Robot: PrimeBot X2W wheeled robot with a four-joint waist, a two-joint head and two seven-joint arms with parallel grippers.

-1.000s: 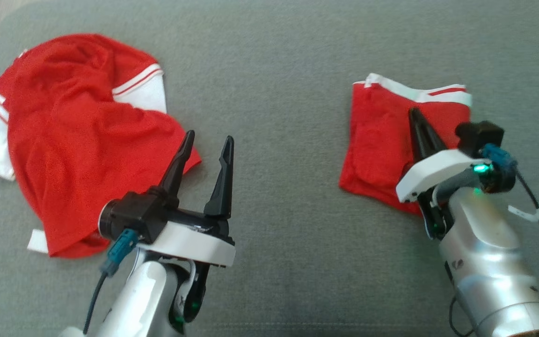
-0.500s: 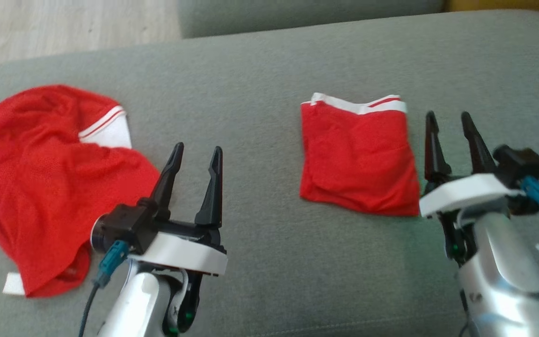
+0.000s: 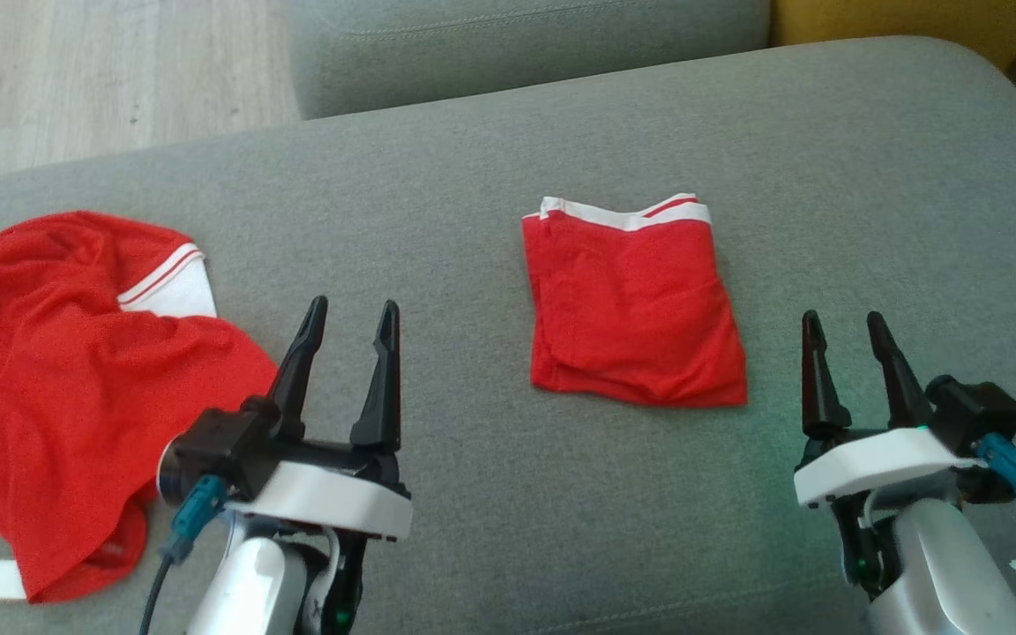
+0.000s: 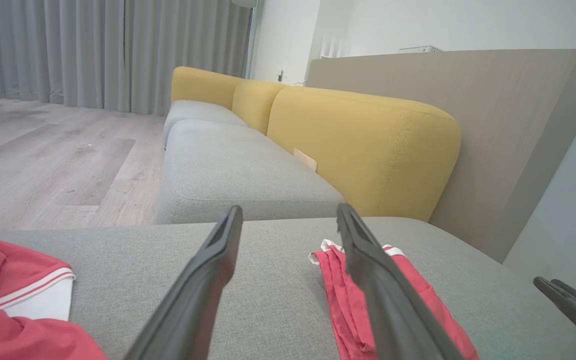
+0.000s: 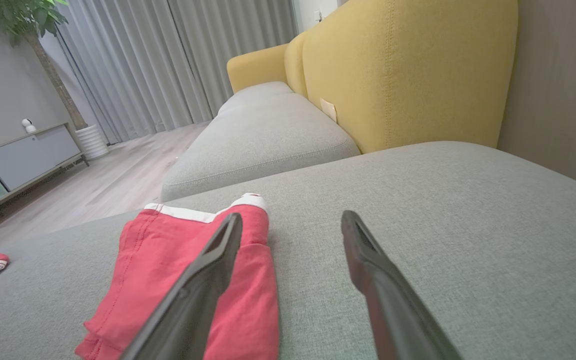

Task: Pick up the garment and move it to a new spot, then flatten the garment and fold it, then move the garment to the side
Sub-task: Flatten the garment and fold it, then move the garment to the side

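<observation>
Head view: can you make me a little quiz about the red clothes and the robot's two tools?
1. Fill in: the crumpled red jersey and the folded red piece both lie on a grey ____.
2. Pick one: the left tool and the right tool are A) both open, B) both shut, C) one open and one shut.
3. True or false: the folded red piece is pinched in the right tool.

Key: 1) sofa. 2) A. 3) False: it lies free on the sofa, apart from the right tool.
</observation>
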